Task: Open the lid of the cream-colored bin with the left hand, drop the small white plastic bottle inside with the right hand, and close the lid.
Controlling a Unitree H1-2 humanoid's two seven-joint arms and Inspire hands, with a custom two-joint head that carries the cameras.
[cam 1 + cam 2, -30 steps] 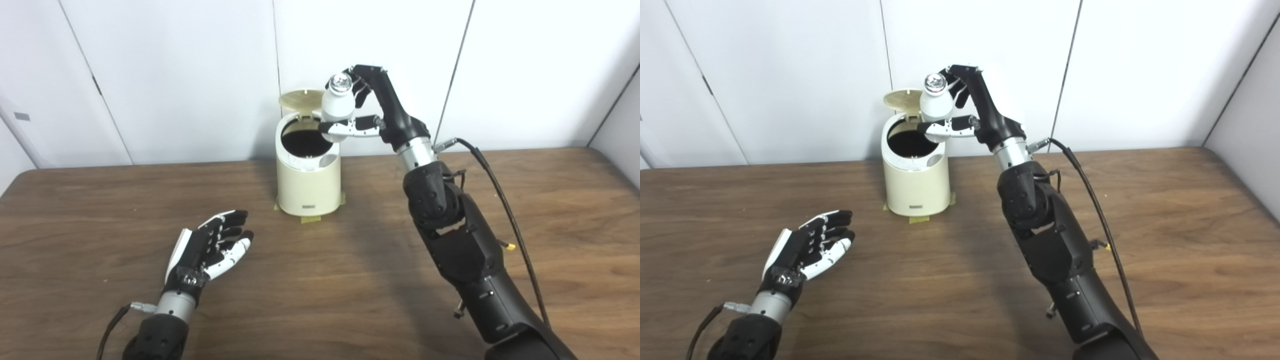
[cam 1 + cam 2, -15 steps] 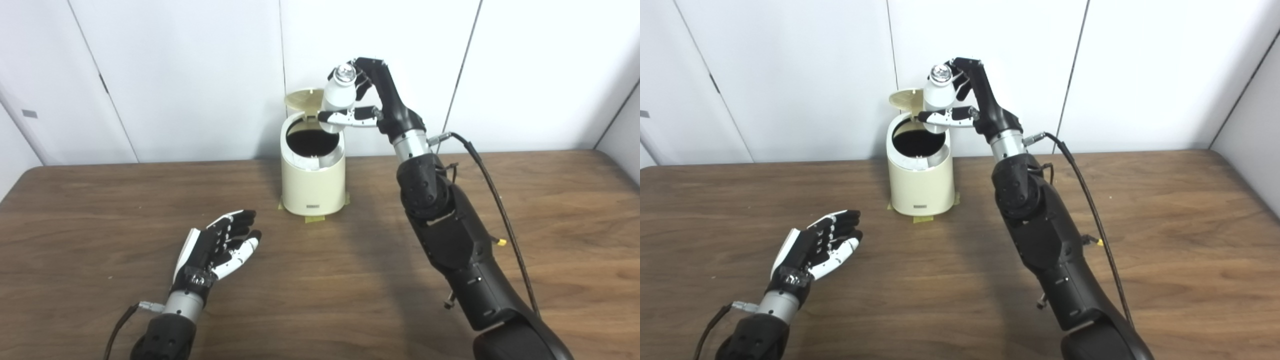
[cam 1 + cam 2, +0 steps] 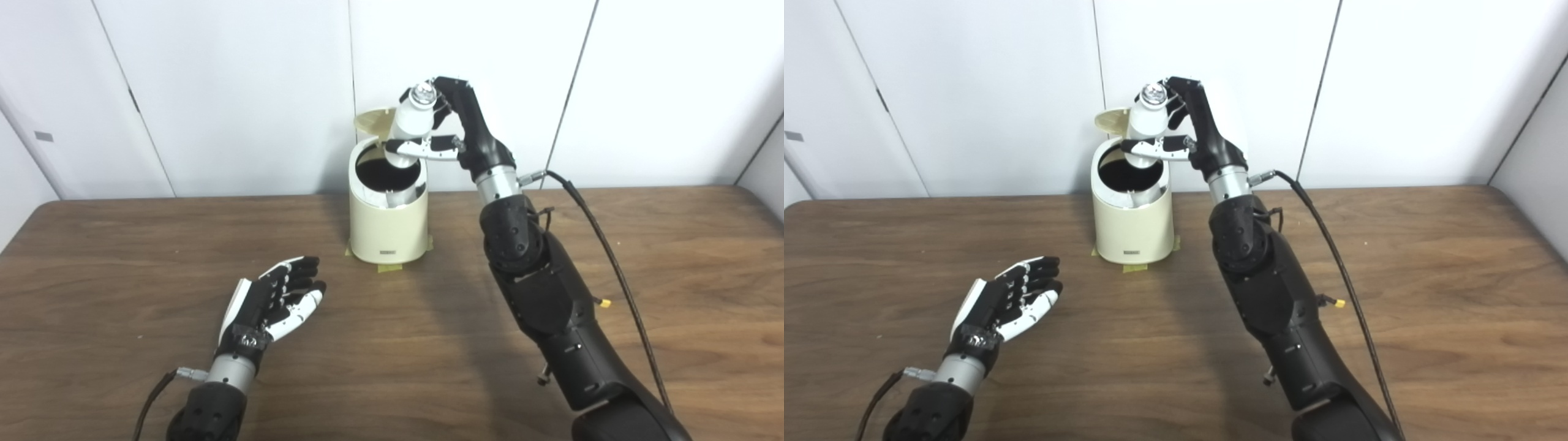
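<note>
Gripping the small white plastic bottle [image 3: 411, 124] between thumb and fingers, the right robot hand [image 3: 450, 125] holds it tilted above the cream-colored bin [image 3: 388, 211] — lid [image 3: 369, 120] raised behind the dark mouth. The left robot hand [image 3: 271, 302] hovers over the wooden bench [image 3: 122, 257], fingers spread, holding nothing.

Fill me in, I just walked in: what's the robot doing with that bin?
The right hand holds a small white plastic bottle over the mouth of the cream-colored bin, whose lid stands open at the back. The bottle is not yet released. The left hand waits open, low over the wooden table, holding nothing. Bits of yellow tape show at the bin's base.
</note>
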